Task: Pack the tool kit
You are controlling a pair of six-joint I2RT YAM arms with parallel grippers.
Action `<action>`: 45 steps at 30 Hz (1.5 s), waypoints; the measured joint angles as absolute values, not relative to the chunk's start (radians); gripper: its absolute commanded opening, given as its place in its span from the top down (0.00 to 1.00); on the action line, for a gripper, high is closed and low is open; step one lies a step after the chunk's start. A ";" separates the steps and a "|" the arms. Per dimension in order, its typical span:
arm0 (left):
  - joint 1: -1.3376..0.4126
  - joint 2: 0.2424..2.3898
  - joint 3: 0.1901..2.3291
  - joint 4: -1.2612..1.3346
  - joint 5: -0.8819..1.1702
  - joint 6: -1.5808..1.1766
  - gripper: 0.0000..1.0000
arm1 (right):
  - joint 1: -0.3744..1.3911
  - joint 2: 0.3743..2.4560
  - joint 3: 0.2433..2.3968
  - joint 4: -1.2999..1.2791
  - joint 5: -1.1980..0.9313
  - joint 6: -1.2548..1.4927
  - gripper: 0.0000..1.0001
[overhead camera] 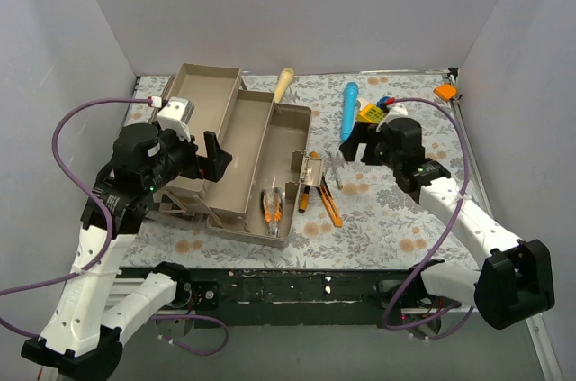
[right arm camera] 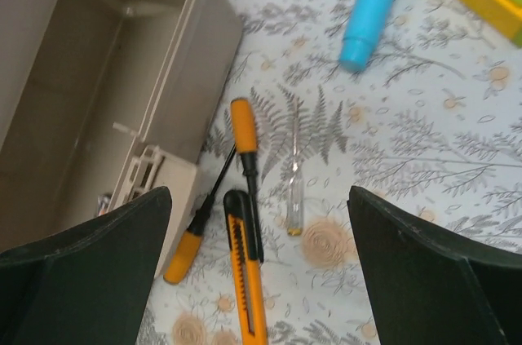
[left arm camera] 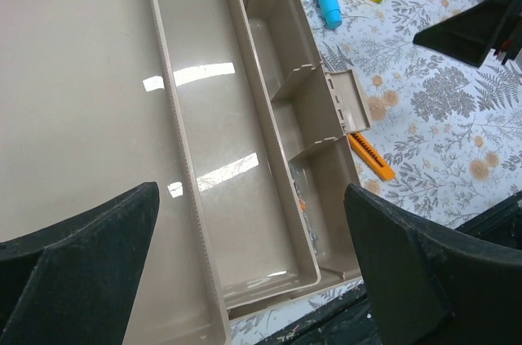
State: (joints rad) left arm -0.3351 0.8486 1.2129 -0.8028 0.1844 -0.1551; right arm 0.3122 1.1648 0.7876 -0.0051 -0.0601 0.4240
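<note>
2 screwdrivers (right arm camera: 243,126) near right gripper (overhead camera: 358,147), toolbox (right arm camera: 175,59) beside them

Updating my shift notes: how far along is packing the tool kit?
Done: the toolbox is open with orange-handled pliers inside. In hand: nothing; left hand hovers open over the trays, right hand open over two orange-handled screwdrivers, a clear-handled screwdriver and a utility knife. Left: packing those, then closing.
</note>
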 measured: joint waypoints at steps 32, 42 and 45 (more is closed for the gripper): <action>-0.335 0.855 1.265 -0.862 0.157 -0.168 0.02 | 0.859 1.441 0.704 -0.233 0.330 0.454 0.64; -0.335 0.857 1.274 -0.868 0.145 -0.165 0.02 | 0.878 1.428 0.720 -0.288 0.323 0.479 0.99; -0.335 0.863 1.285 -0.868 0.141 -0.164 0.02 | 0.901 1.321 0.720 -0.375 0.321 0.500 0.99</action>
